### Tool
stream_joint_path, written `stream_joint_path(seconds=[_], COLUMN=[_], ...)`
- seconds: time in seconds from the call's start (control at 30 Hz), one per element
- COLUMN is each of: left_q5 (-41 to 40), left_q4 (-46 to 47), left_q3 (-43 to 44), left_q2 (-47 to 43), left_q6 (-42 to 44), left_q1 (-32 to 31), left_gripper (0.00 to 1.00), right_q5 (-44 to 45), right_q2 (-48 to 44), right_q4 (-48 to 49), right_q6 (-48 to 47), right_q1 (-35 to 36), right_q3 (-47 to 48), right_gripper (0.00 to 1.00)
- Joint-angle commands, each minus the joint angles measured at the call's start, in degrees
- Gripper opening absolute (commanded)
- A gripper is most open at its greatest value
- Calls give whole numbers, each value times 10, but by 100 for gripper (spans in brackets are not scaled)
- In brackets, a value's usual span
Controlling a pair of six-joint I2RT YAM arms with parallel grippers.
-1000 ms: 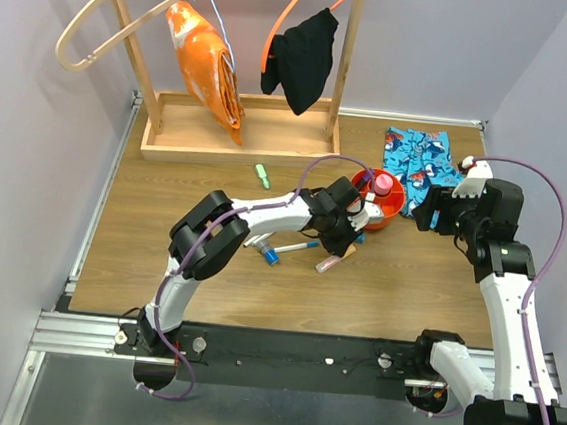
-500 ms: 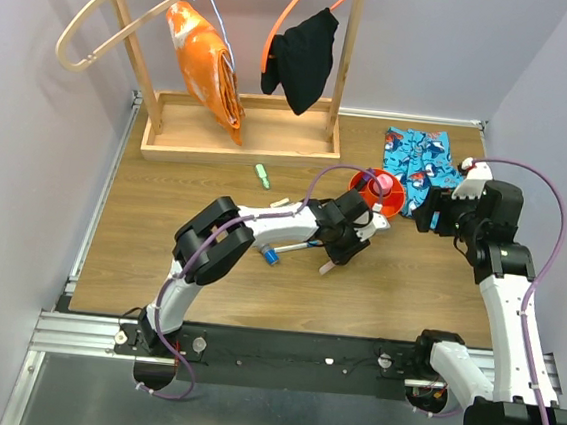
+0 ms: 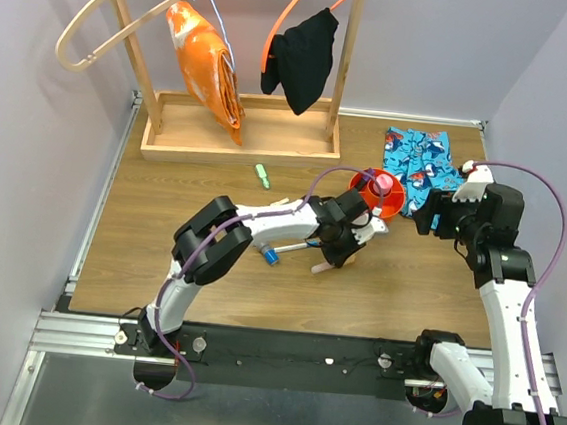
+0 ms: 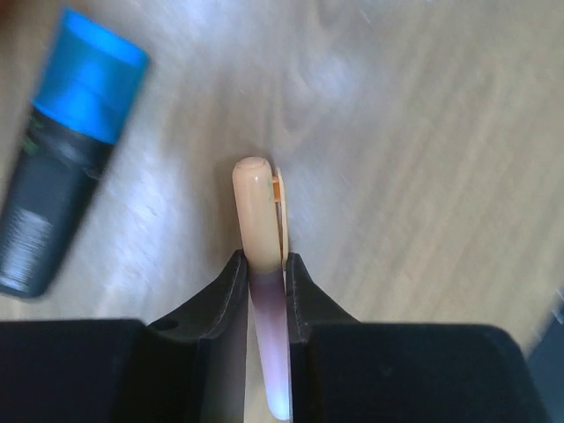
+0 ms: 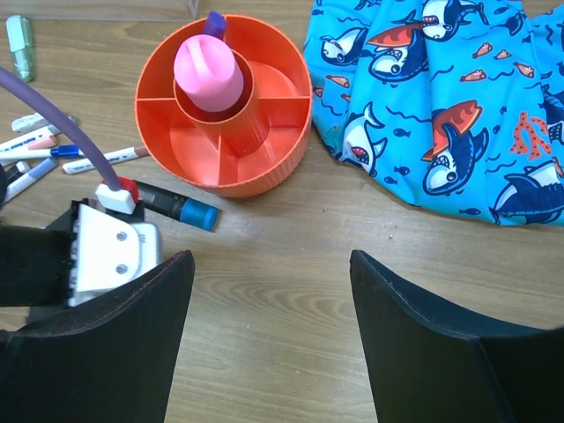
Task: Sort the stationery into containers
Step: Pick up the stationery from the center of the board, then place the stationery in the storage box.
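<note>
Top external view gives me the layout: the table (image 3: 158, 261) carries everything, with a shark-print cloth (image 3: 424, 166) at its far right. Just beside the cloth sits the orange tub (image 3: 395, 205), round and divided, a pink tube (image 5: 207, 75) standing in its middle cup while a purple marker stands in one of the outer compartments.

My right end effector (image 5: 269, 260) hangs on the tub's right side, jaws spread wide, nothing between them. My left end effector (image 3: 338, 250) is low over the table on the tub's near-left side, clenched on a peach-capped pen (image 4: 257, 211).

On the left wrist view the pen runs lengthwise between the two fingers, cap end poking out past the tips. I cannot tell whether its far end is touching the wood. A blue-capped marker (image 4: 62, 150) lies just to one side, apart from the grip, and more loose pens (image 5: 53, 150) lie beyond.

What matters next, as I judge it: the tub lies away and to the right of the left end effector, close by, so the left arm is the one to carry, tipping the pen's long axis upright over an outer compartment
</note>
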Motion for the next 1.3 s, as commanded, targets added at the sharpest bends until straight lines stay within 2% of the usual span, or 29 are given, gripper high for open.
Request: stream_joint_path(seconds=[0.0,0.13,0.2,0.23,0.27,0.3,0.37,0.47,0.63,0.73,1.27], left_q5=[171,259,300,299,288,258,250,222,226,223,233], left_q4=[-87,14,193,267,395,440,532,621,646,650,741], left_q3=[38,31,-8,-54,-72,-81,-71,-32,79,102,92], left_q2=[-89,-173,-193,-205,-205,-202,-166,-104,-2,29,119], left_q6=[35,64,46,12,0,-11,-20,-37,-58,-60,-131], left_q1=[43,107,134,145,159,163,169,170,170,172,189], left_gripper=[0,0,0,0,0,0,0,0,0,0,0], right_q5=[5,1,-7,-11,-14,-17,-17,-16,-12,-5,15], right_q2=[-8,-6,-6,-6,-5,-5,-3,2,14,23,91], right_q4=[-27,-24,-17,-13,-10,-7,-3,-1,-6,-15,-27], right_q6=[-13,-16,-13,-12,-11,-10,-11,-21,-30,-35,-54], right_q1=[-3,-3,-3,-3,-3,-3,-3,-3,-3,-3,-3], right_q3=[22,22,20,18,20,21,22,24,30,38,66], right_gripper=[79,79,78,78,78,78,78,78,78,78,78])
